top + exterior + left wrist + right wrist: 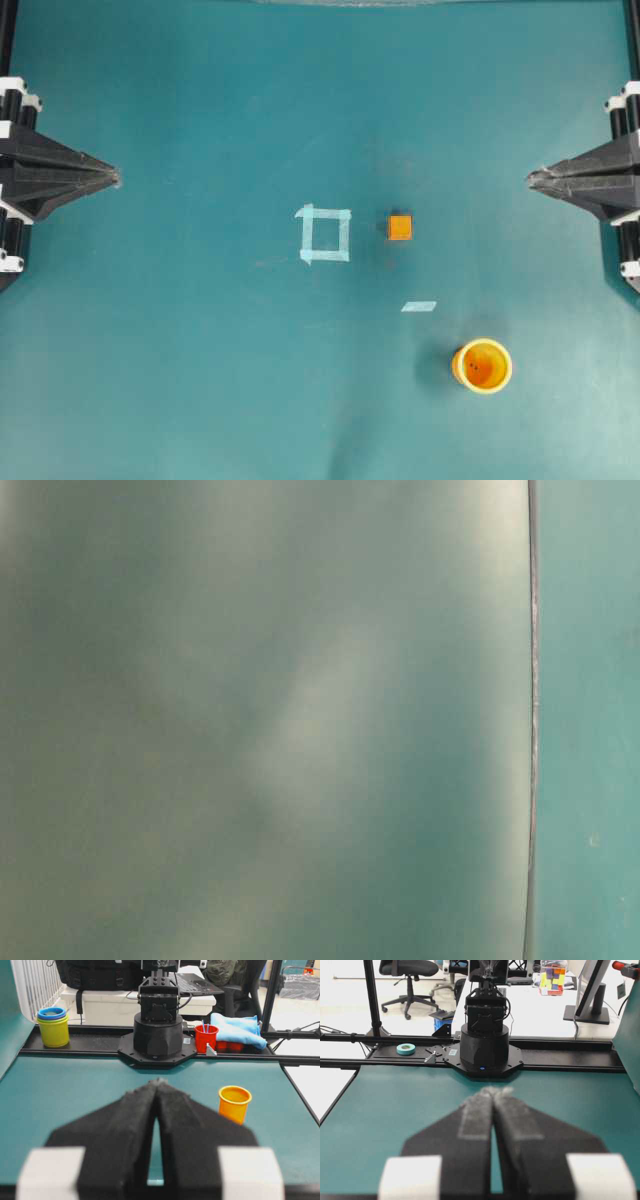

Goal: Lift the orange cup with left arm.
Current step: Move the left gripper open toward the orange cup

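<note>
The orange cup (482,365) stands upright on the teal table, front right in the overhead view; the left wrist view shows the orange cup (234,1103) to the right of the jaws. My left gripper (115,179) rests at the left edge, shut and empty, far from the cup; in the left wrist view the left gripper (158,1082) has its tips together. My right gripper (531,180) sits at the right edge, also shut with nothing in it, and the right wrist view shows the right gripper (493,1091) with its tips touching.
A small orange cube (399,227) sits right of a pale tape square (325,234). A short tape strip (419,306) lies between cube and cup. Beyond the table: stacked yellow and blue cups (53,1026), a red cup (206,1038), the opposite arm's base (157,1035). The table-level view is blurred.
</note>
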Robot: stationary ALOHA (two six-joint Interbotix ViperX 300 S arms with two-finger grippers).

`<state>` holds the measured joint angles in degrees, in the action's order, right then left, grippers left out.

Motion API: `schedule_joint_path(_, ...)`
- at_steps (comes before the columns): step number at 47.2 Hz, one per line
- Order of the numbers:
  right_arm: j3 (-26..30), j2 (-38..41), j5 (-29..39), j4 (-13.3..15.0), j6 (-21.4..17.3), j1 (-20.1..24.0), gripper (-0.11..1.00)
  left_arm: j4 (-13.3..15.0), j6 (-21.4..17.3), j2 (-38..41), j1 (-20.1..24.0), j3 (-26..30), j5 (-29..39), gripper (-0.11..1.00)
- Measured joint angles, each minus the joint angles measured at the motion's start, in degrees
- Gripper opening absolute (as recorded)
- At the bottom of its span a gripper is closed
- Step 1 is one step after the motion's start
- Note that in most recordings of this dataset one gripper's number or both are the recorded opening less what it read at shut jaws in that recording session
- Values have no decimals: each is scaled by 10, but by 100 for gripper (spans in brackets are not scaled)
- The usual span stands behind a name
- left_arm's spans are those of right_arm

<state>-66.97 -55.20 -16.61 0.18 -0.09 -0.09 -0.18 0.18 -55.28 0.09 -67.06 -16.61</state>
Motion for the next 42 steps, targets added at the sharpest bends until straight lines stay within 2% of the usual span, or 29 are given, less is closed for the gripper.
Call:
schedule_joint_path(8,8,1,11,0,3,0,0,-2,0,1,-1,5,51,0)
schedule_joint_path(22,16,2,19,0,3,0,0,-3,9,38,-1,28,59,0)
schedule_joint_path(30,16,4,20,0,3,0,0,-3,9,103,-1,58,59,0)
schedule_joint_path(42,16,4,26,0,3,-1,0,-3,3,246,-4,131,69,0)
